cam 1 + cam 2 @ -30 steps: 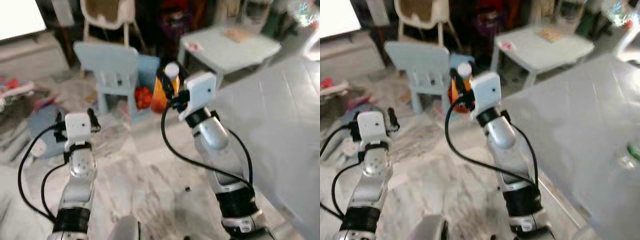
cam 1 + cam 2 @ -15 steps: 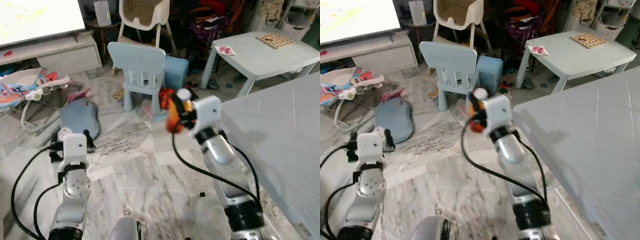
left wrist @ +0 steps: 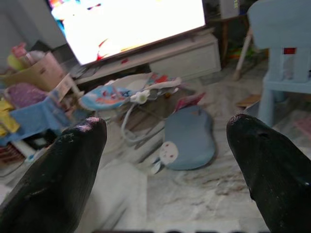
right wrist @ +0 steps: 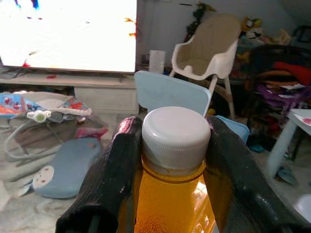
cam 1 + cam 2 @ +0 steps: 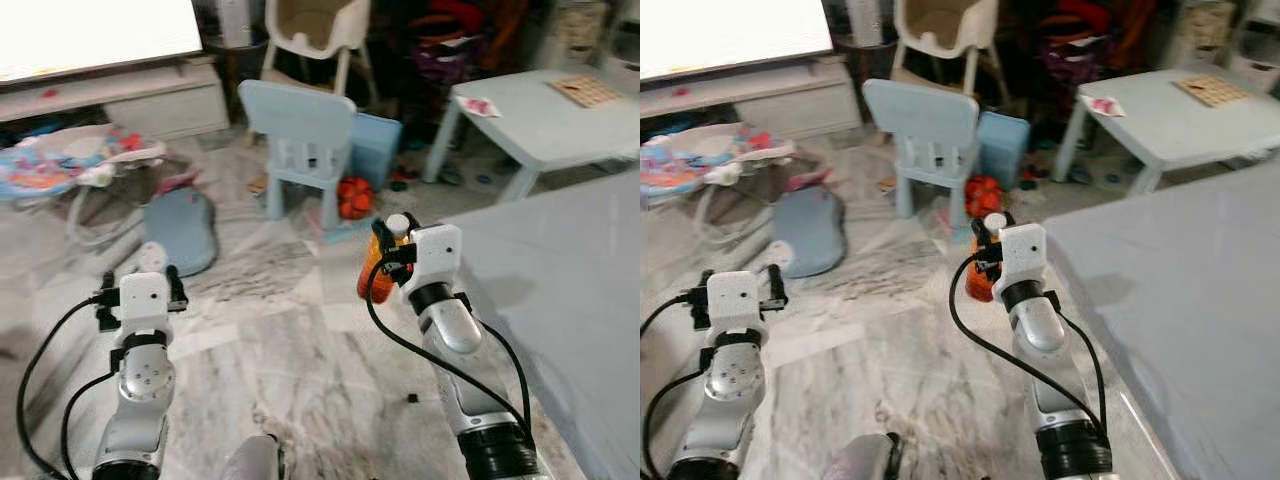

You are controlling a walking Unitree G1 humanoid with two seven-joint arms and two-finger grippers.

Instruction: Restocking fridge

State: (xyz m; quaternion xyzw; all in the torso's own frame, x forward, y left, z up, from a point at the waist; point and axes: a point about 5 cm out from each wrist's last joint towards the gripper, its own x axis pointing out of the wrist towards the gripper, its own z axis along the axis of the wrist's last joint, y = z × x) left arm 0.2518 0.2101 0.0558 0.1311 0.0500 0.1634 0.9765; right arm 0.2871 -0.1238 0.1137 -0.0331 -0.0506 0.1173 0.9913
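My right gripper (image 5: pixel 388 254) is held low, at about the height of the table top, and shut on an orange juice bottle (image 5: pixel 379 262) with a white cap (image 4: pixel 175 132); its two black fingers (image 4: pixel 115 179) clamp the bottle's neck from both sides. The bottle stands upright in the grip, above the marble floor. My left gripper (image 5: pixel 137 288) is held low on the left, open, with nothing between its fingertips (image 3: pixel 77 160).
A grey table (image 5: pixel 590 270) runs along my right. Ahead stand a light blue child's chair (image 5: pixel 302 135), a white high chair (image 5: pixel 315 30), a pale blue low table (image 5: pixel 540 115) and a TV on a stand (image 5: pixel 95 40). A baby bouncer (image 5: pixel 70 175) and blue cushion (image 5: pixel 180 228) lie on the floor at left.
The camera view has shifted, so the room sits differently in the picture. My right gripper with the bottle is lower and closer to my body than before. The left arm has come down a little.
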